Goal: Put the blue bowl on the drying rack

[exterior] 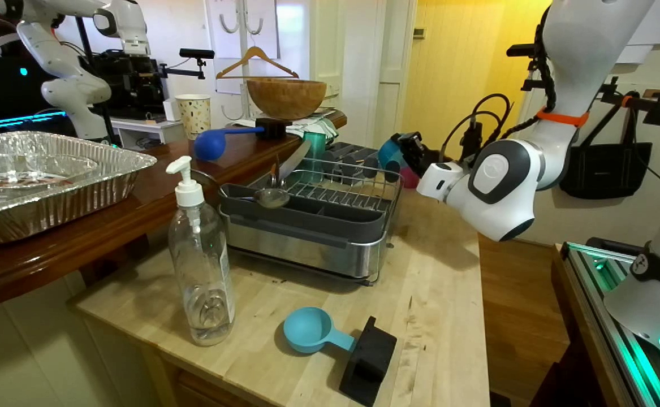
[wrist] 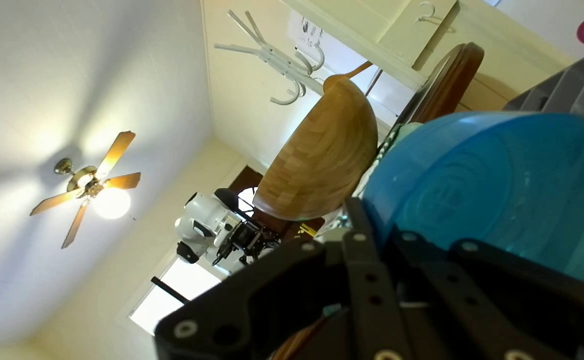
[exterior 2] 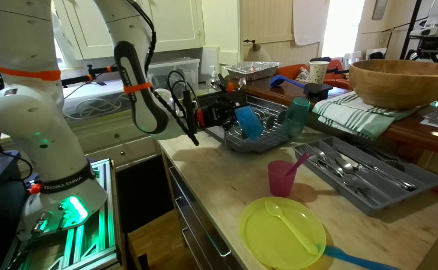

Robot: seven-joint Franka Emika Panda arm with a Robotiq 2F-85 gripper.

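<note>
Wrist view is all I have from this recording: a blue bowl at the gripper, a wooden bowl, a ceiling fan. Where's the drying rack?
Observer: In both exterior views the drying rack stands on the wooden counter.
Operator: Anything at its edge I should know about?
Observer: Yes, in an exterior view a green cup leans there.
Operator: And how does what I'm gripping line up?
Observer: In an exterior view the blue bowl overlaps the rack's wires; whether it is over the rack or beside it, I can't tell.
</note>
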